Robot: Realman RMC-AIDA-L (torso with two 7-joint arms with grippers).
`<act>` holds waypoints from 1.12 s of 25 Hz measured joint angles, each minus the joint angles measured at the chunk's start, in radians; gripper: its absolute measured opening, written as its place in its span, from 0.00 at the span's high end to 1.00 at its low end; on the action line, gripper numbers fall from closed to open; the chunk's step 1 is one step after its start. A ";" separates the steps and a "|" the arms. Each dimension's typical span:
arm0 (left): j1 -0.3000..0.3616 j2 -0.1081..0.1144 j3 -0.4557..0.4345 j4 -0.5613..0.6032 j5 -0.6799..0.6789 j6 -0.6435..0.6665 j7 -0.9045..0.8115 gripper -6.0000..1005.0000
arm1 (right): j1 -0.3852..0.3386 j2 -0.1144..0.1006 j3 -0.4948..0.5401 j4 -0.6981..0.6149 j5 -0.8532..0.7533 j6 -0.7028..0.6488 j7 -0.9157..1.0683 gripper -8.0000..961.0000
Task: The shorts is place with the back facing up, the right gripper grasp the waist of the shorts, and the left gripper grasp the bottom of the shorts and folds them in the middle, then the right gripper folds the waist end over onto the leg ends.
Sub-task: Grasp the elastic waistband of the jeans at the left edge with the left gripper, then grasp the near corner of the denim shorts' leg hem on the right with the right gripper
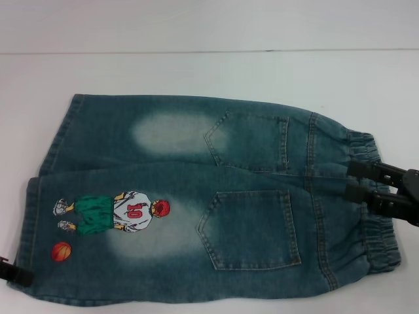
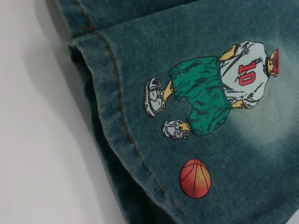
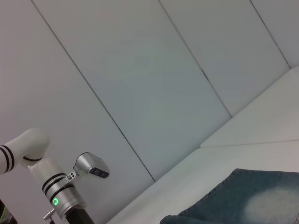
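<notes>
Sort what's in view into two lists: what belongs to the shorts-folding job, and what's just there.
Job:
shorts
waist
leg ends
right pincer, at the waist
left pincer, at the near hem corner

Just there:
white table
wall panels

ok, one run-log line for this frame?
stage: pre-fold | blue washed-denim shorts: flat, back up, white table | right gripper: at waistband, open | left gripper: at leg hem corner

faded denim shorts (image 1: 196, 196), flat, back pockets up, waistband rightward
</notes>
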 joint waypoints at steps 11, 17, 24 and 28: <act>-0.005 -0.006 -0.002 0.004 -0.007 0.012 -0.001 0.92 | -0.076 -0.002 0.017 0.002 -0.001 0.048 0.004 0.10; -0.003 -0.010 -0.006 0.000 -0.008 0.011 -0.003 0.92 | -0.159 -0.006 0.061 0.001 -0.003 0.047 0.020 0.10; -0.008 -0.012 -0.005 -0.008 -0.009 0.009 -0.011 0.92 | -0.224 -0.016 0.067 0.000 -0.049 0.062 0.054 0.10; -0.013 -0.012 -0.003 -0.009 -0.009 0.008 -0.014 0.93 | -0.232 -0.026 0.074 0.000 -0.104 0.093 0.081 0.10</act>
